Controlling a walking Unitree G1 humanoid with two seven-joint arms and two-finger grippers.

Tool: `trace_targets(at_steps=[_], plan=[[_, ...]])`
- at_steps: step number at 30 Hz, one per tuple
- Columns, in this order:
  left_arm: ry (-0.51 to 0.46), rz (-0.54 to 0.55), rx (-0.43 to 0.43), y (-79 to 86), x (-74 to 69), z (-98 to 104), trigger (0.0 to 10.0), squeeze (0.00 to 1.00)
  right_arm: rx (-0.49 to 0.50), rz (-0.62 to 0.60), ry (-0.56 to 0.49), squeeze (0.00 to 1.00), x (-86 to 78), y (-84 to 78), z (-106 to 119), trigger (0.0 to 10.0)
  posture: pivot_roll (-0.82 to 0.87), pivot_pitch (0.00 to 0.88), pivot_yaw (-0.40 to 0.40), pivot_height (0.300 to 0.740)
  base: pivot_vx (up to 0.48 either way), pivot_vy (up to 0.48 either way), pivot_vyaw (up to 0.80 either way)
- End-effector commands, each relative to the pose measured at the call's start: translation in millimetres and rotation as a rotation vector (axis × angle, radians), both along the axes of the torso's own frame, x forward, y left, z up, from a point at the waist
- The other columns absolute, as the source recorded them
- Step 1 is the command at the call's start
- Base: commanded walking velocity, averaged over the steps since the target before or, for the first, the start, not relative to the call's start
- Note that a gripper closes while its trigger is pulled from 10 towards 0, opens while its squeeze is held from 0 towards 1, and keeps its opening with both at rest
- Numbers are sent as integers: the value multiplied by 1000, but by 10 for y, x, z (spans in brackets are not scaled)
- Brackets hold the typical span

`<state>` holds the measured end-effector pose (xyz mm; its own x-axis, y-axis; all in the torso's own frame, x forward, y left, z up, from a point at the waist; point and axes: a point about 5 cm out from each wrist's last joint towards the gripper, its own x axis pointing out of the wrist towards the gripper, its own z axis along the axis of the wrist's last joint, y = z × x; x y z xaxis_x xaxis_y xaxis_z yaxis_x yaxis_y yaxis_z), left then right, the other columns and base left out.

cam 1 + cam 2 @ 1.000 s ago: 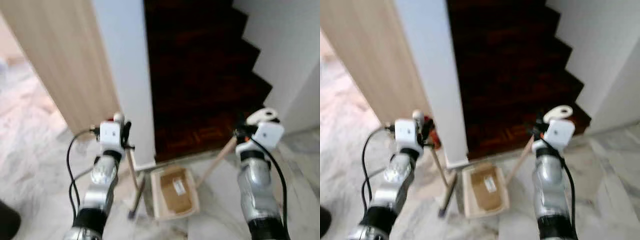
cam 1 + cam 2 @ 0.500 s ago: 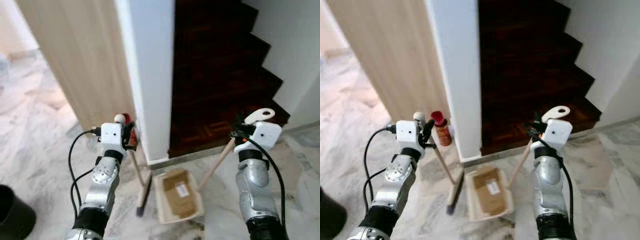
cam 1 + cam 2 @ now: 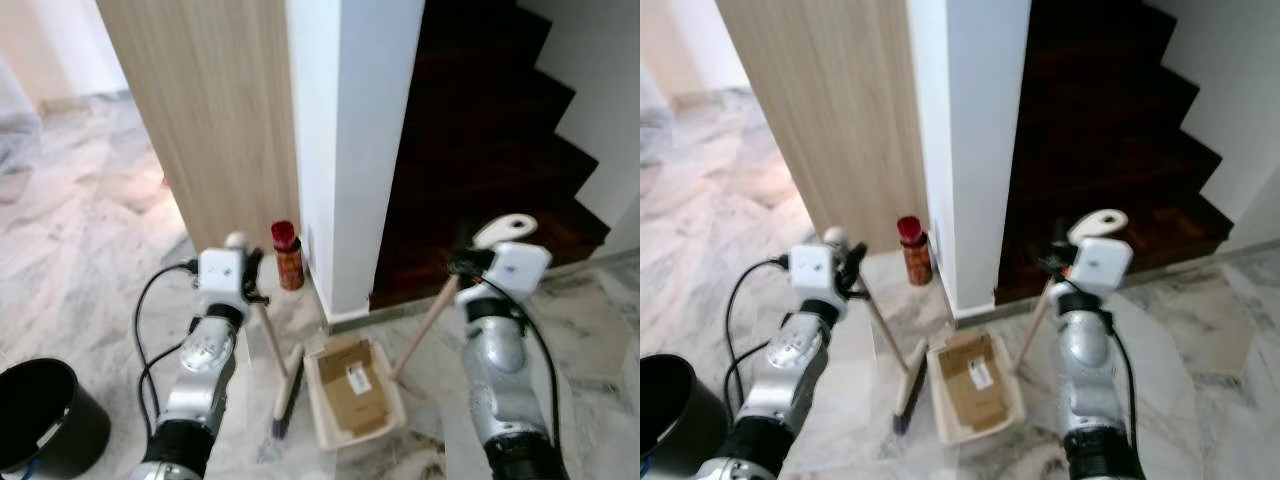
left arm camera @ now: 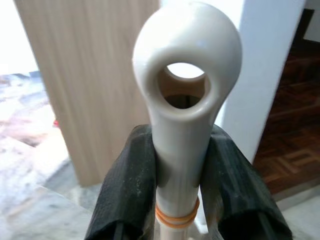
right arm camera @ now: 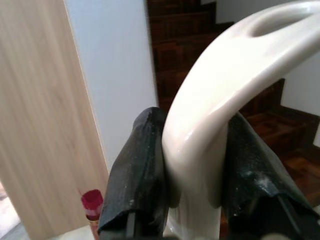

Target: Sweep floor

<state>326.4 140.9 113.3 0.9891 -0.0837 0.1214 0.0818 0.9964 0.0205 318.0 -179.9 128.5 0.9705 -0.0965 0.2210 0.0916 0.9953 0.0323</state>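
Head-mounted stereo pair, looking forward and down over both arms onto marble floor [image 3: 90, 260], white pillar [image 3: 365, 140] and dark wooden stairs [image 3: 480, 150]; nearly identical scene in both eyes, shifted slightly sideways. Left wrist view, close along the black fingers [image 4: 125, 190] to a white broom handle [image 4: 186, 100], facing pillar and wood panel [image 4: 90, 75]. Right wrist view, equally close on a white dustpan handle [image 5: 210, 115], facing the same pillar, panel and stairs.

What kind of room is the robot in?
Probably a hallway in a home, at the foot of a dark wooden staircase. The marble floor, the broom and the dustpan suggest indoor housework.
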Motion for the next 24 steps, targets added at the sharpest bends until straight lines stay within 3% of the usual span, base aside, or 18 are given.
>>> trace_targets(at_steps=[1,3,14,24], plan=[[-62,2,9,11,25,135,10000,0,31,9,-63,0,29,37,130,10000,-76,0,55,740,0,352,800],[-62,2,10,10,25,135,10000,0,33,10,-64,0,29,38,131,10000,-76,0,55,740,0,352,800],[-57,-3,12,15,30,139,10000,0,28,4,-55,0,21,27,109,10000,-74,0,59,740,0,351,74],[-61,-18,27,-7,33,149,10000,0,30,0,-56,0,21,21,107,10000,-73,0,63,740,0,342,800]])
